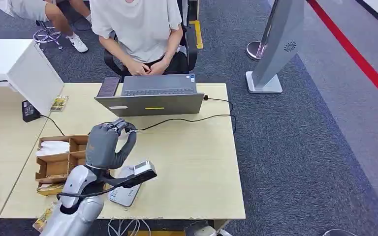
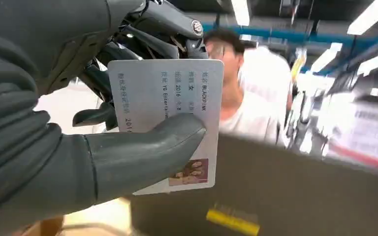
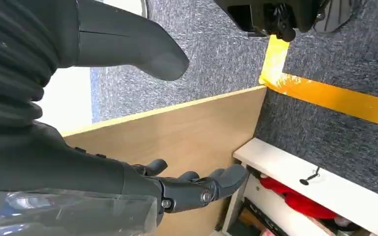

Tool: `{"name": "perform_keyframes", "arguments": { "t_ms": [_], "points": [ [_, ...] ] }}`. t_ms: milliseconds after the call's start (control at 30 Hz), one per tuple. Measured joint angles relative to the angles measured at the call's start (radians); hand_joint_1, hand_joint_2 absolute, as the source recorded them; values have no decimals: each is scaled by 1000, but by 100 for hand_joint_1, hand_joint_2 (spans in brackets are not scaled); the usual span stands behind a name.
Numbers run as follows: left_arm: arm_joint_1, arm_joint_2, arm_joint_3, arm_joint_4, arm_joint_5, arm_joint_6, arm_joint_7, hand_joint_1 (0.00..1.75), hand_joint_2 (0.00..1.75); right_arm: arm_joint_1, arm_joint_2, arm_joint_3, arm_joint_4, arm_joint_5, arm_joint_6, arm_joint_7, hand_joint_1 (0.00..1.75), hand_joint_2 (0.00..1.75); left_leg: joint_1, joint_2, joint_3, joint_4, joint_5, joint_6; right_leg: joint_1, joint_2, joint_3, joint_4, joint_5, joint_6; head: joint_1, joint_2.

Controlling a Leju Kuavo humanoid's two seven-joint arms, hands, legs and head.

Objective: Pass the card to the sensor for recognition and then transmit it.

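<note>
Card (image 2: 170,118) was pinched between thumb and fingers of the left robot hand (image 1: 106,142), raised above the bench (image 1: 192,162), probably for handing across the laptop (image 1: 152,101), while the right robot hand (image 3: 177,189) hung released.

Bright, even light from ceiling strips fills the room, and the table (image 1: 197,162) under the left hand (image 1: 106,145) carries only faint, soft shadows. Close behind that hand, the card (image 2: 170,123) in its grip is sharp enough to read, while the person (image 2: 248,93) and laptop (image 2: 285,191) beyond it smear into blur and the ceiling lights (image 2: 374,19) glare white. By the right hand (image 3: 197,189) the carpet is crisp, though a pale patch past the thumb is washed out.
</note>
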Motion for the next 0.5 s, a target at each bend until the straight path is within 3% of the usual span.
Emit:
{"name": "perform_keyframes", "arguments": {
  "t_ms": [233,500],
  "points": [
    [17,-7,-34,128,-81,-27,62,175,175,1,0,-2,0,3,0,11,0,175,0,0,0,0,0,0,0,0,0,0,0,0,0,0],
    [13,-13,-76,216,-128,-108,127,175,175,2,0,-6,0,6,0,13,0,175,0,0,0,0,0,0,0,0,-1,0,0,0,0,0]
  ]
}}
